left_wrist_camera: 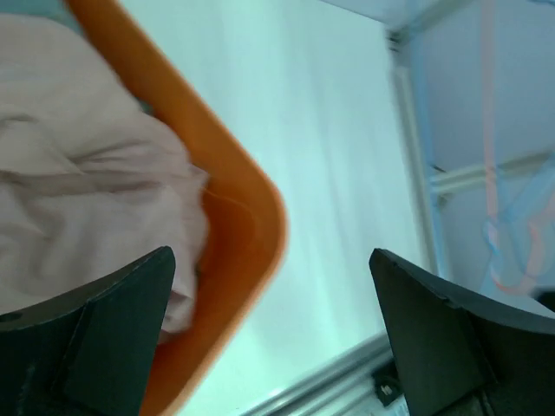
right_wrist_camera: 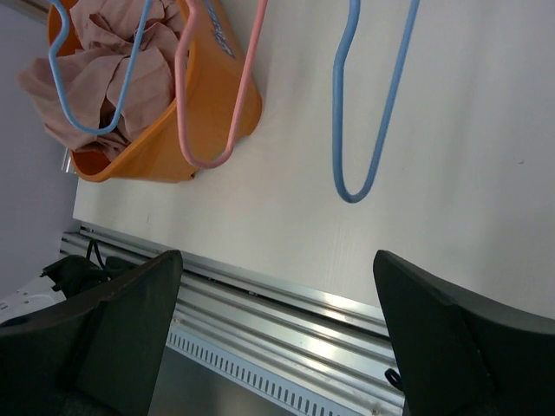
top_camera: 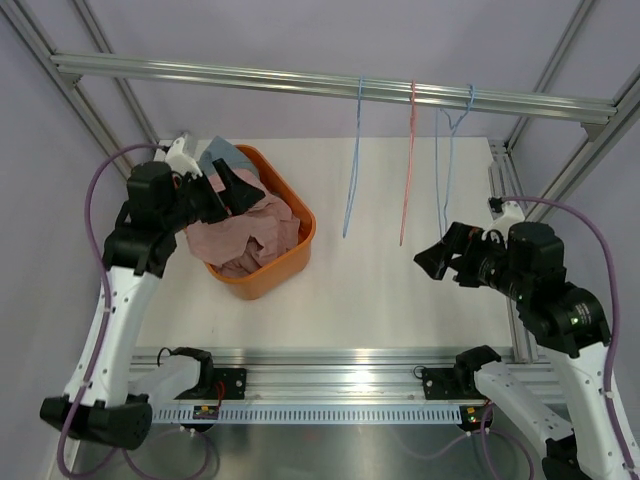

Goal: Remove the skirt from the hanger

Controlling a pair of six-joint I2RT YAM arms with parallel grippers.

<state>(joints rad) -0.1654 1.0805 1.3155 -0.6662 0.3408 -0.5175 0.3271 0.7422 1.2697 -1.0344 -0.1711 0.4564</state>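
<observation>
Three wire hangers hang from the aluminium rail (top_camera: 250,75) at the far side: a blue one on the left (right_wrist_camera: 91,132), a pink one in the middle (right_wrist_camera: 208,164) and a second blue one on the right (right_wrist_camera: 350,198). All three are bare.

The pink fabric skirt (top_camera: 250,235) lies crumpled in the single orange plastic basket (top_camera: 300,245), which stands on the left of the table. A grey-blue cloth (top_camera: 222,155) shows at the basket's far edge.

There are two arms. The left gripper (left_wrist_camera: 270,260) hovers over the basket, its jaws apart with nothing between them. The right gripper (right_wrist_camera: 277,260) hangs in the air near the right-hand hangers, its jaws also spread and holding nothing.

The white tabletop (top_camera: 400,300) sits inside a frame of aluminium posts. A ribbed metal rail (top_camera: 340,380) runs along its near edge, and pale lilac walls stand behind.
</observation>
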